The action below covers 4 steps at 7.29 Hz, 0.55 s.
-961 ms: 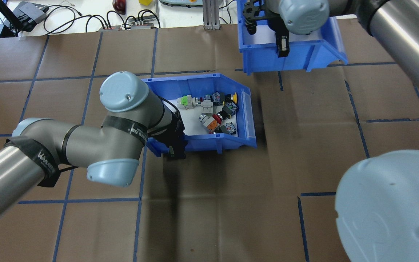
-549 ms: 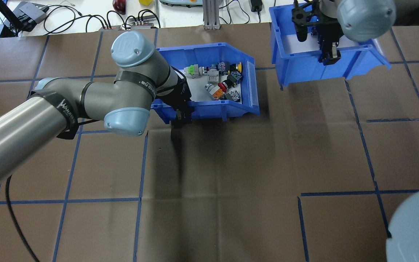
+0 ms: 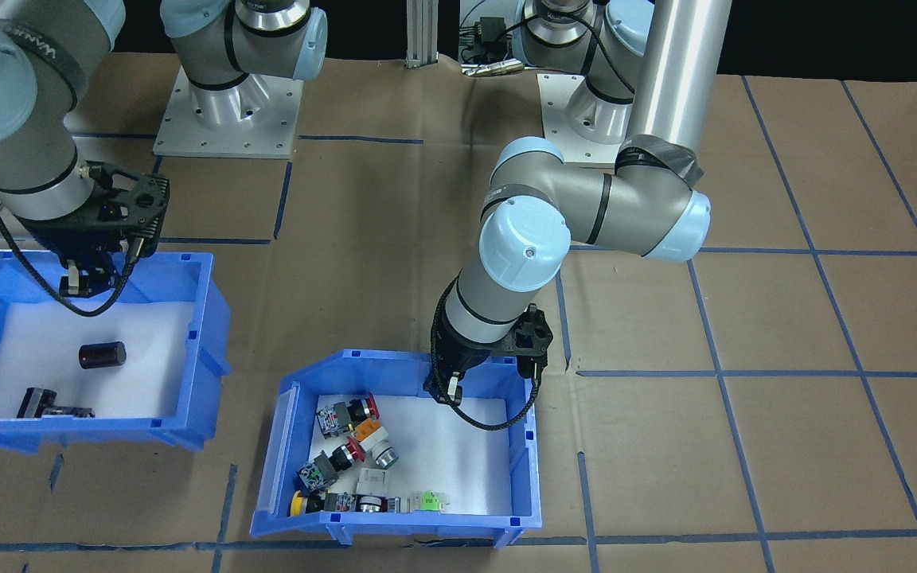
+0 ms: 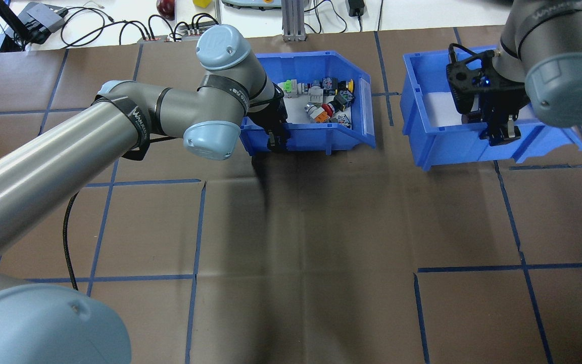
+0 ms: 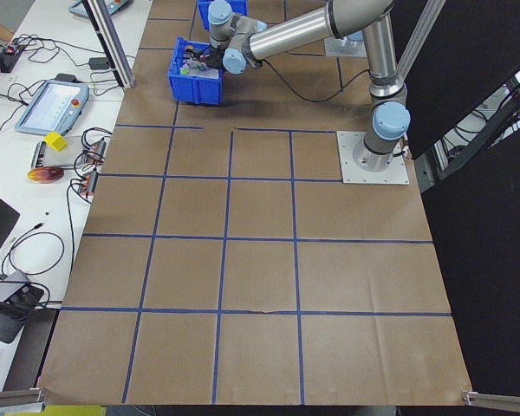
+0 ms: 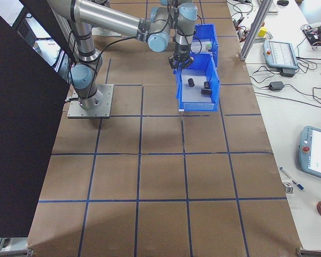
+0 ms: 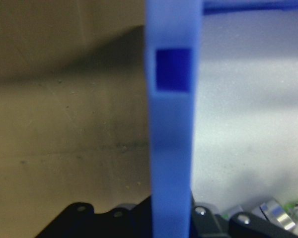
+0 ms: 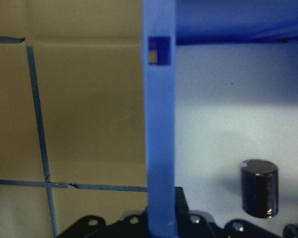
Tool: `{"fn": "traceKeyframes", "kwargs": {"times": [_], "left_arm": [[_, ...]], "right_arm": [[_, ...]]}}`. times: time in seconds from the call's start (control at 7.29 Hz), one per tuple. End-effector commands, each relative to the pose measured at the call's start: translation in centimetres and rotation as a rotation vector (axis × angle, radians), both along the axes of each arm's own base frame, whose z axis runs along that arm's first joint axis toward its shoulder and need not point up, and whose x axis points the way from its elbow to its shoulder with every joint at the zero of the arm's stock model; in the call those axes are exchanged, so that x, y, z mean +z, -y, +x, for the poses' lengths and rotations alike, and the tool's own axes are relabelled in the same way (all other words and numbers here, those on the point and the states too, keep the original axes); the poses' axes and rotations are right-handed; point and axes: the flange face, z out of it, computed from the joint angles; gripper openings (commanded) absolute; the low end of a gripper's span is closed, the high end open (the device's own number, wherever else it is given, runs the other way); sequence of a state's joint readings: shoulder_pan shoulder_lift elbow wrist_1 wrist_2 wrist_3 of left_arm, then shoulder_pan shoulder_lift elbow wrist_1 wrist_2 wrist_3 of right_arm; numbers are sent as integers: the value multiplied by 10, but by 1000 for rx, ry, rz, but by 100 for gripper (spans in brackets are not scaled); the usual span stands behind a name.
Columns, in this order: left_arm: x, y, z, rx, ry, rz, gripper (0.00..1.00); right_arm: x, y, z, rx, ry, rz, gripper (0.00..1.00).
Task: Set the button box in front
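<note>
Button box [image 4: 316, 108] wall sits clamped in the left gripper [image 4: 274, 143]; the right gripper [image 4: 498, 132] pinches the second bin [image 4: 473, 146]; level lowering should prevent switches [image 4: 324, 98] spilling.

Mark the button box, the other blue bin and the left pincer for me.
button box [image 4: 351, 139]: overhead exterior view, near side wall.
other blue bin [image 4: 442, 146]: overhead exterior view, near wall.
left pincer [image 3: 449, 391]: exterior front-facing view, fingertips at the box's wall.

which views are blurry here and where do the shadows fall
Left wrist-mounted view: button box wall soft, out of focus. Right wrist-mounted view: second bin wall soft too, black cylinder sharper. Overhead exterior view: dark shadow on the table under the left end effector.
</note>
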<state>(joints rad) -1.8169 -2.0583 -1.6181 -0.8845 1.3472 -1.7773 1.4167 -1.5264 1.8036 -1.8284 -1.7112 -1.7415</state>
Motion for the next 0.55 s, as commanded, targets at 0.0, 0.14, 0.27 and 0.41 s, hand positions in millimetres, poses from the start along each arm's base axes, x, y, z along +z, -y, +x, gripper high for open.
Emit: {"fn": "traceKeyframes", "kwargs": {"times": [0.0, 0.14, 0.27, 0.41], "left_arm": [[-7, 10, -3, 6, 3, 4, 0], [-8, 9, -6, 1, 4, 8, 0], [-8, 7, -5, 2, 7, 10, 9], [-11, 2, -4, 5, 10, 21, 17]], "right_arm": [[-19, -67, -10, -9, 1, -9, 3], [-23, -88, -8, -17, 7, -20, 3], [-24, -99, -6, -17, 4, -32, 3], [-29, -101, -8, -25, 13, -27, 3]]}}
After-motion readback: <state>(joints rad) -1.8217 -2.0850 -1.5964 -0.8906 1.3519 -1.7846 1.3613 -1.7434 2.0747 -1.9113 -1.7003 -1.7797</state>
